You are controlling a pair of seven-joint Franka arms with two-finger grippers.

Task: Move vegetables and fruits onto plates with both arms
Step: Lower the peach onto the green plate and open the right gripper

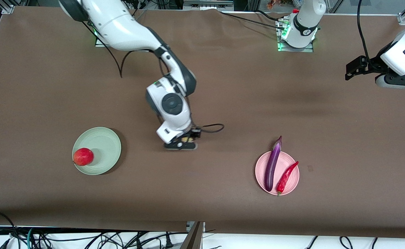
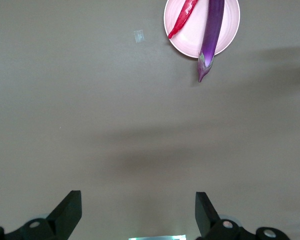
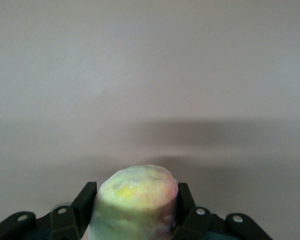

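peach (image 3: 136,202) | clamped between right gripper (image 3: 135,210) fingers | left gripper (image 2: 137,212) wide open, empty, waiting

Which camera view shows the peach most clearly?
The right wrist view: the peach fills its foreground, clamped in the right gripper. In the front view only a yellow sliver shows under the wrist. The left wrist view does not show it.
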